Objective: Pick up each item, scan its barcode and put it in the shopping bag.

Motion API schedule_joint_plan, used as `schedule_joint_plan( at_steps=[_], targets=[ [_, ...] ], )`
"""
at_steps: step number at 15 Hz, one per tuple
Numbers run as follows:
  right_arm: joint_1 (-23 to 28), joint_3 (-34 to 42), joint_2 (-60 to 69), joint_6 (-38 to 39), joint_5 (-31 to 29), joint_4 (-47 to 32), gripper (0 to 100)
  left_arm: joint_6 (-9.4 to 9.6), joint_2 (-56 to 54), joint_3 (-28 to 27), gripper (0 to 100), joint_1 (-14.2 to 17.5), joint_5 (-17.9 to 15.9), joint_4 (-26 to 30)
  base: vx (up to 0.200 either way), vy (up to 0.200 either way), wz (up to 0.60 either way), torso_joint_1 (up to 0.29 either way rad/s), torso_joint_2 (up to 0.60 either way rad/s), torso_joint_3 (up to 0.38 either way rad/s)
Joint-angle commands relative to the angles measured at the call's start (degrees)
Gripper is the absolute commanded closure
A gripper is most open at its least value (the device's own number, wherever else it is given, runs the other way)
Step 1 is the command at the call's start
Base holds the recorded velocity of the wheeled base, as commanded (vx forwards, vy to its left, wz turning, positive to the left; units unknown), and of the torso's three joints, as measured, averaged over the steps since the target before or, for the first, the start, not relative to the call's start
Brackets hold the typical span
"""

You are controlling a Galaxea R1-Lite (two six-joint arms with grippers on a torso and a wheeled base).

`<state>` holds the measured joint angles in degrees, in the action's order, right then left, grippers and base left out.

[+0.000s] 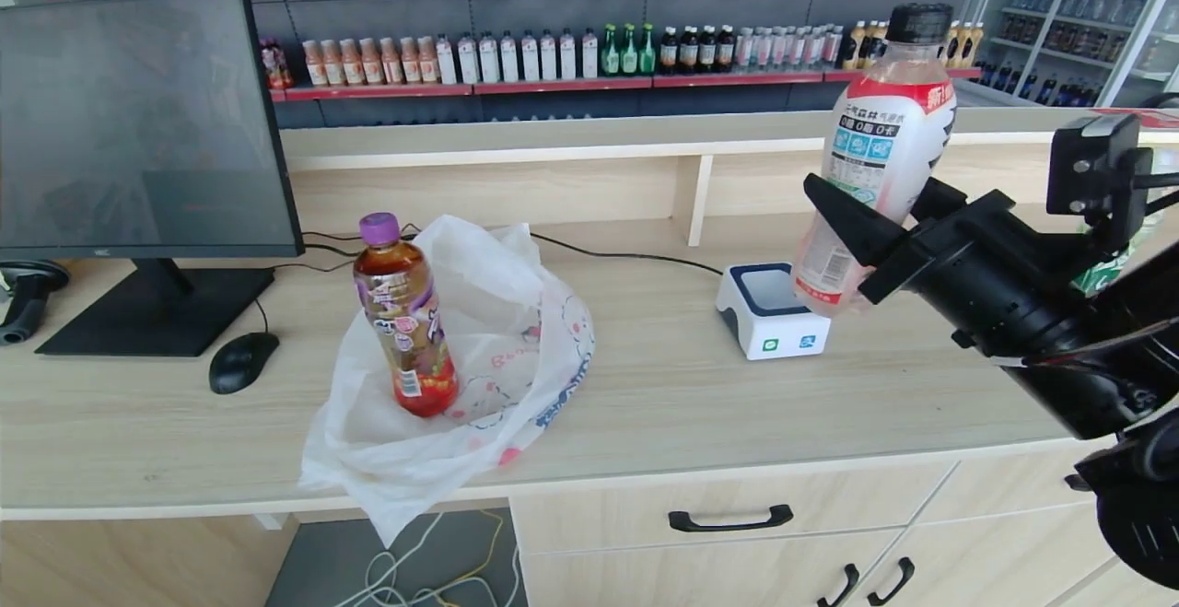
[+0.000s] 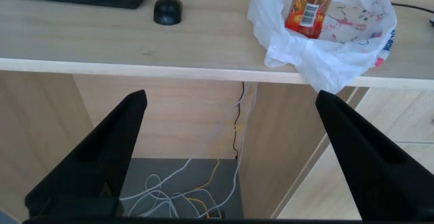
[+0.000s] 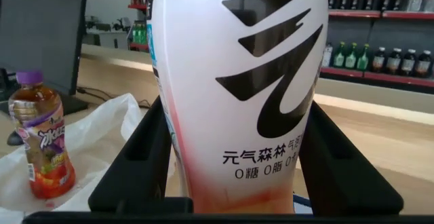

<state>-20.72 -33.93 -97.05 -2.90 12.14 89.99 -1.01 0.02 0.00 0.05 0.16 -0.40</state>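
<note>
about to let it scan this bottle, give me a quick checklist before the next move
1. Grip: right gripper shut on the pink bottle, a finger on each side: ok
2. Position: bottle's lower end hangs close above the scanner: not yet
3. Barcode turned toward the scanner window: not yet
4. Shopping bag lies open on the counter: ok
5. Room in the bag beside the upright tea bottle: ok
6. Left gripper open, low in front of the counter, out of the way: ok
</note>
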Motion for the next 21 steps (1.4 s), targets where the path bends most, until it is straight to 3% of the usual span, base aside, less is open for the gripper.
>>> schedule_joint_plan(
  at_steps=[1, 3, 7, 9, 15, 21],
  targets=[
    [4.0, -4.7, -5.7, -1.2, 3.8, 0.0, 100, -0.04, 0.1, 0.0, 0, 0.0, 0.0, 0.0, 0.000, 0.000, 0.00, 0.000, 0.00, 0.000],
    [4.3, -6.5, -8.4, -1.1, 6.3, 0.0, 100, -0.04, 0.1, 0.0, 0, 0.0, 0.1, 0.0, 0.000, 0.000, 0.00, 0.000, 0.00, 0.000],
    [9.6, -13.3, -14.9, -8.5, 24.4, 0.0, 100, 0.05, 0.1, 0.0, 0, 0.0, 0.0, 0.0, 0.000, 0.000, 0.00, 0.000, 0.00, 0.000],
    [10.2, -16.5, -17.6, -12.7, 29.3, 0.0, 100, 0.05, 0.0, 0.0, 0, 0.0, 0.0, 0.0, 0.000, 0.000, 0.00, 0.000, 0.00, 0.000],
    [14.0, -23.0, -25.1, -24.9, 31.0, 0.0, 100, 0.05, 0.0, 0.0, 0, 0.0, 0.0, 0.0, 0.000, 0.000, 0.00, 0.000, 0.00, 0.000],
    [14.1, -31.6, -30.7, -30.5, 33.6, 0.0, 100, 0.84, 0.0, 0.0, 0, 0.0, -0.1, 0.1, 0.000, 0.000, 0.00, 0.000, 0.00, 0.000]
  ],
)
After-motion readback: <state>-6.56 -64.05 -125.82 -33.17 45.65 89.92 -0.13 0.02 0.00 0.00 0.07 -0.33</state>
